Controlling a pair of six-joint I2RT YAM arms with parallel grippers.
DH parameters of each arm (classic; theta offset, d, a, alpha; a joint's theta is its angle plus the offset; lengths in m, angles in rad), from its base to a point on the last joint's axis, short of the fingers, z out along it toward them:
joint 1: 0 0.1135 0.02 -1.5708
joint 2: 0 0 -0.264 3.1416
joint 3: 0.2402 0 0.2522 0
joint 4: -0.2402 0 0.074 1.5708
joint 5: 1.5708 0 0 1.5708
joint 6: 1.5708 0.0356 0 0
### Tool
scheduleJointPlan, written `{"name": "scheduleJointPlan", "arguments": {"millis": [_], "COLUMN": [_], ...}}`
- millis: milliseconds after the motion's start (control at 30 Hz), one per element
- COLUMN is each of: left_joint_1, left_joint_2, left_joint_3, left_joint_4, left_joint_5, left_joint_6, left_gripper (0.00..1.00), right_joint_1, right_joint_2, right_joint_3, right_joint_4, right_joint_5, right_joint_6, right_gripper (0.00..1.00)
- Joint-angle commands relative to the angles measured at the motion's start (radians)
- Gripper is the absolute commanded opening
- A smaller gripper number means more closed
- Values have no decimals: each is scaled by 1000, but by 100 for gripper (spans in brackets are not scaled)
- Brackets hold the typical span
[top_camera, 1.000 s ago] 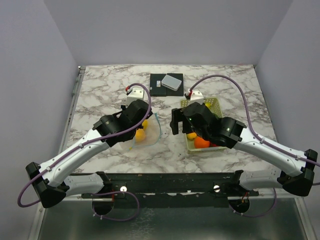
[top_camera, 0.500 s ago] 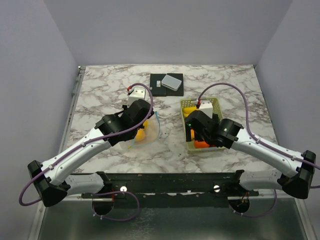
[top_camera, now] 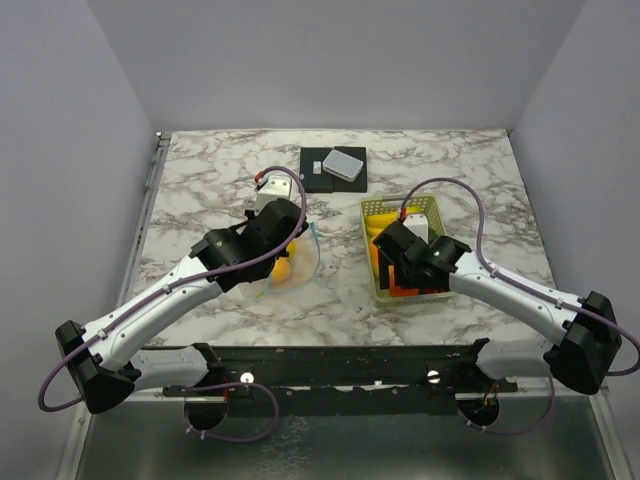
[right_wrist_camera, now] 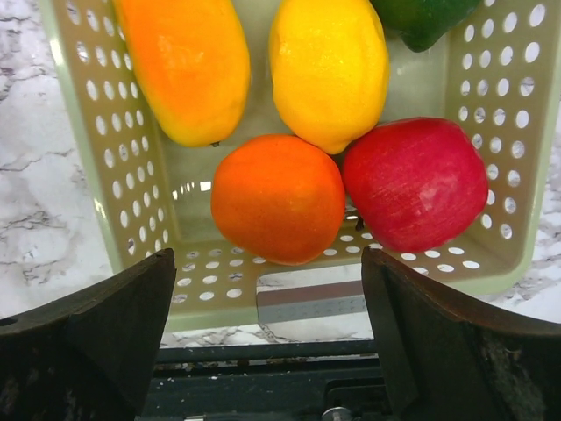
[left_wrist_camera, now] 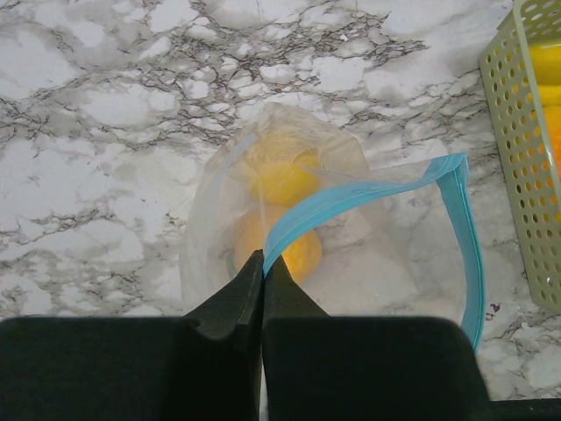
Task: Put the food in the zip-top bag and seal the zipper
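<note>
left gripper (left_wrist_camera: 263, 263): closed on the zipper (left_wrist_camera: 351, 197) at lower centre of the left wrist view, pinching one lip of the bag mouth and lifting it.
zip-top bag (left_wrist_camera: 368, 254): lies on the marble tabletop (left_wrist_camera: 88, 88), left of the basket (right_wrist_camera: 114, 175). Its mouth gapes and the blue strip is unsealed, arcing from the jaws to the lower right.
food in bag: two yellow-orange pieces (left_wrist_camera: 280, 180) show through the plastic at frame centre.
right gripper (right_wrist_camera: 267, 281): jaws wide apart and holding nothing, poised over the near end of the basket.
food in basket: an orange (right_wrist_camera: 279, 197) at centre touches the red apple (right_wrist_camera: 414, 182) on its right. A lemon (right_wrist_camera: 329, 70) rests above both, a long orange-yellow piece (right_wrist_camera: 184, 61) lies upper left, and a dark green piece (right_wrist_camera: 421, 17) sits at the top right corner.
step in hand (judged): picking the next fruit — the orange lies most squarely between the spread fingers.
doing it well: descend straight over the orange so one finger slips between it and the basket wall and the other between it and the apple. Close across its widest part, since smooth round plastic will likely squirt out of a shallow pinch. Lift clear of the rim before swinging left.
bag side: hold the lip high so the mouth gapes for the drop.
risk: nudging the apple or dragging the light basket.
remaining: at least six pieces of food to move, then the seal.
</note>
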Motion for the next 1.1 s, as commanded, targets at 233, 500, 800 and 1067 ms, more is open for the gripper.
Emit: {"name": "scheduleJointPlan", "arguments": {"millis": [233, 500, 800, 1067], "left_joint_1": [-2, -1, -2, -3], "left_joint_2": [-14, -16, -21, -17], "left_joint_3": [12, 9, 10, 9], "left_joint_4": [11, 8, 5, 5], "left_joint_5": [7, 5, 4, 3], "left_joint_6": [2, 3, 1, -1], "left_gripper": [0, 0, 0, 0], "right_joint_1": [-70, -96, -102, -101], "right_joint_2": [82, 132, 152, 93], "right_joint_3": [-72, -113, -127, -75], "right_joint_4": [114, 171, 179, 100], "right_joint_5": [-74, -96, -79, -29], "right_joint_6": [-2, -11, -7, -10], "right_gripper": [91, 90, 75, 46]}}
